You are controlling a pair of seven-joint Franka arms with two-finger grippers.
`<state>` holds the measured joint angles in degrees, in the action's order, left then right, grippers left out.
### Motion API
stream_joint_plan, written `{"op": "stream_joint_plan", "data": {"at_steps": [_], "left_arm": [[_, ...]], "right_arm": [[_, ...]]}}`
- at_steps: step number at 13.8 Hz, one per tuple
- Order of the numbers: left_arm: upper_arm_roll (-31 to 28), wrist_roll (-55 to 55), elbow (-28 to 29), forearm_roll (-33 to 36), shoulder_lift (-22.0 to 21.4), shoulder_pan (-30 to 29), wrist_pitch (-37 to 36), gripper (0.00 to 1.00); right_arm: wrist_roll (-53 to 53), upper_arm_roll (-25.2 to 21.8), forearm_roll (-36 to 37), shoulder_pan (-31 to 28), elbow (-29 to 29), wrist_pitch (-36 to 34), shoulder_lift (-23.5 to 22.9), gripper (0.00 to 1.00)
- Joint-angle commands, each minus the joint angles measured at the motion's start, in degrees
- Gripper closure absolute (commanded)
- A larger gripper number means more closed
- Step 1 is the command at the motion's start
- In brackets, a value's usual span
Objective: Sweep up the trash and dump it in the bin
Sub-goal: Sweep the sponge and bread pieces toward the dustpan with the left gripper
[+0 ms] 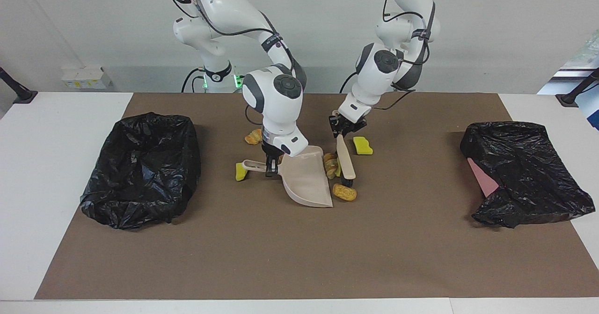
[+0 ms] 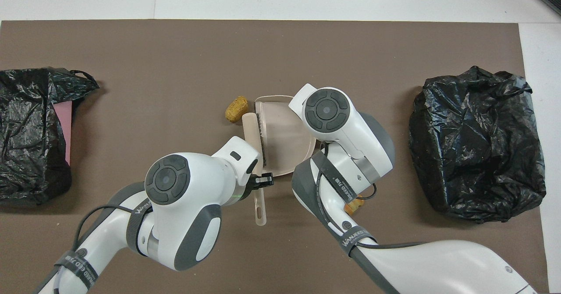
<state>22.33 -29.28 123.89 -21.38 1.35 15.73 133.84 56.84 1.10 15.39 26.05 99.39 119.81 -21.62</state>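
Observation:
My right gripper point(image 1: 270, 168) is shut on the handle of the beige dustpan point(image 1: 306, 179) point(image 2: 285, 136), which rests on the mat. My left gripper point(image 1: 345, 129) point(image 2: 263, 181) is shut on the beige brush point(image 1: 345, 160) point(image 2: 253, 132), whose head lies along the dustpan's open edge. Of the trash, one striped roll point(image 1: 331, 164) is pressed between brush and pan. A brown roll point(image 1: 344, 192) point(image 2: 236, 108) lies at the pan's corner. A yellow chunk point(image 1: 362, 145) sits beside the brush, toward the left arm's end. Another yellow chunk point(image 1: 240, 171) and a roll point(image 1: 253, 137) point(image 2: 355, 204) lie near the pan's handle.
The bin lined with a black bag point(image 1: 140, 169) point(image 2: 477, 145) stands at the right arm's end of the brown mat. A slumped black bag point(image 1: 519, 173) point(image 2: 30, 132) with something pink in it lies at the left arm's end.

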Motion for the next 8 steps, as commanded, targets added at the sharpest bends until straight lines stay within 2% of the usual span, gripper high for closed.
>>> {"op": "stream_joint_plan", "data": {"at_steps": [1, 4, 8], "left_arm": [[-1.2, -2.2, -3.5, -0.2, 1.8, 0.0, -4.2, 1.00], [-1.5, -5.6, -3.0, 2.6, 0.2, -4.5, -11.3, 1.00], [-1.5, -18.9, -2.2, 9.5, -2.8, -7.9, -21.0, 1.00]], "right_arm": [[0.7, 0.5, 1.1, -1.2, 1.5, 1.6, 1.2, 1.00], [-0.4, 0.5, 0.6, -1.4, 1.4, 1.8, 1.1, 1.00], [-0.7, 0.5, 0.2, -1.6, 1.4, 2.4, 1.1, 1.00]]}}
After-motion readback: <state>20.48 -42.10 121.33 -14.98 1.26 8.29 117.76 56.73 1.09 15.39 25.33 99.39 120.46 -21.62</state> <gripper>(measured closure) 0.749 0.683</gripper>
